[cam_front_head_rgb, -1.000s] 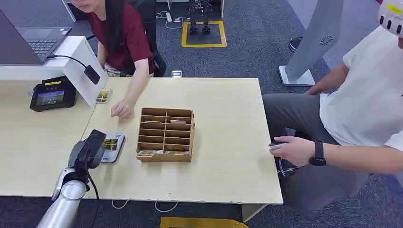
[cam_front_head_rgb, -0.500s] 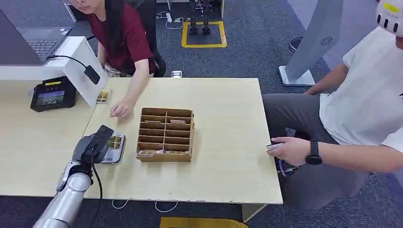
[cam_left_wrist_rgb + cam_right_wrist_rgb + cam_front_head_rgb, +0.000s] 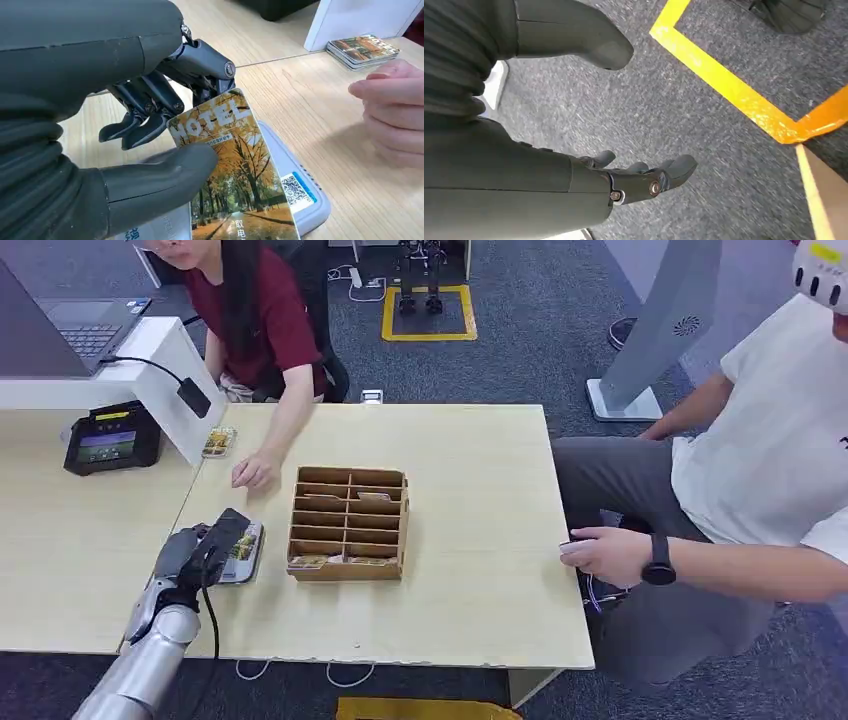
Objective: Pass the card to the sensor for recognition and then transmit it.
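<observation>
The card (image 3: pixel 235 170) is pinched between the left hand's (image 3: pixel 150 135) thumb and fingers (image 3: pixel 145 107), over the sensor (image 3: pixel 300 200) on the table (image 3: pixel 480 540). The right hand (image 3: pixel 624 180) is held slack, empty. The card's lower edge is cut off.

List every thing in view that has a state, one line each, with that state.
Left robot hand: holds the card between thumb and fingers.
Card: held, over the reader.
Reader: flat on the table, under the card.
Right robot hand: holds nothing, fingers apart, over the floor.
Card stack: lying on the table.
Organizer: on the table, some slots hold cards.
Terminal: screen lit.
</observation>
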You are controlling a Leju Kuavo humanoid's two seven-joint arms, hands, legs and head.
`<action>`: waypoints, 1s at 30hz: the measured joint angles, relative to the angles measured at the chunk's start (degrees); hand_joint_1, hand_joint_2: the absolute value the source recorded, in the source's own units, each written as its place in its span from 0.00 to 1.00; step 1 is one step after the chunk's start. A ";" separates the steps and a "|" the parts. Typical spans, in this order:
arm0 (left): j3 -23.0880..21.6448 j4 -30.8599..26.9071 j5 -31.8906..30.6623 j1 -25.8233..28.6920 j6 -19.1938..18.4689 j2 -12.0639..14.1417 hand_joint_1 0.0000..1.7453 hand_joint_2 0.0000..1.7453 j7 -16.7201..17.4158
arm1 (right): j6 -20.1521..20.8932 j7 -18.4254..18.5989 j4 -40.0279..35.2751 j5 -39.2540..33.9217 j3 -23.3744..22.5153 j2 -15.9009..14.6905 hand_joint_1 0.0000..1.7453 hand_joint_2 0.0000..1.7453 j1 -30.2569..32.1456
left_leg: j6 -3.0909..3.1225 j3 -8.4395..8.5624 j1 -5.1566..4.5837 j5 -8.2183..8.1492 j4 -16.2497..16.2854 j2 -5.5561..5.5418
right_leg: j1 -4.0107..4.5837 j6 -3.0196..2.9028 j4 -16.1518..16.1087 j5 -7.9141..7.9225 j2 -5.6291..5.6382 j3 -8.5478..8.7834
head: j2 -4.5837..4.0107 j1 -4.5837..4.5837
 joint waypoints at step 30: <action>9.90 -13.66 44.56 3.06 4.00 -7.87 1.00 1.00 -27.06 | -1.05 -1.27 -0.33 2.51 -0.20 0.22 0.00 1.00 0.09 | -0.01 -0.13 0.00 0.05 0.01 0.02 | 0.00 -0.11 0.02 0.14 0.00 -0.16 | 0.00 0.00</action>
